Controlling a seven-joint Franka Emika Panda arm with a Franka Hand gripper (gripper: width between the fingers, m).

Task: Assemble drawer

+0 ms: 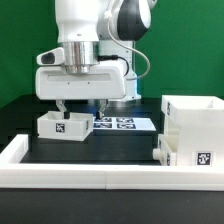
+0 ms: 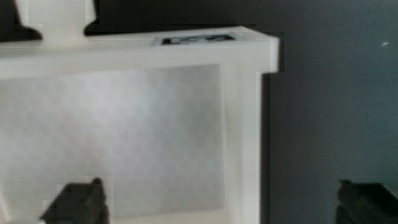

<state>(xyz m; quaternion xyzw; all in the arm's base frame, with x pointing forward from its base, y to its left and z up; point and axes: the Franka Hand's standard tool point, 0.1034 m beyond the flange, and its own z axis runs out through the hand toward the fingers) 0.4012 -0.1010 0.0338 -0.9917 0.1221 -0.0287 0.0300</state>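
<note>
A shallow white tray (image 1: pixel 62 125) with a black-and-white tag on its front lies on the black table at the exterior view's left. My gripper (image 1: pixel 80 107) hangs open just above it. In the wrist view the tray (image 2: pixel 134 130) fills most of the picture, with its knob (image 2: pixel 59 22) and tag (image 2: pixel 199 40) at one end. My gripper (image 2: pixel 222 205) is open and empty. One fingertip (image 2: pixel 75 203) is over the tray's inside and the other is over the bare table, with the tray's side wall (image 2: pixel 249 130) between them. The tall white casing (image 1: pixel 195 130) stands at the exterior view's right.
The marker board (image 1: pixel 118 123) lies flat behind the tray, under the arm. A long low white border rail (image 1: pixel 90 176) runs along the front and up the left side. A small white part (image 1: pixel 160 149) sits against the casing's left side.
</note>
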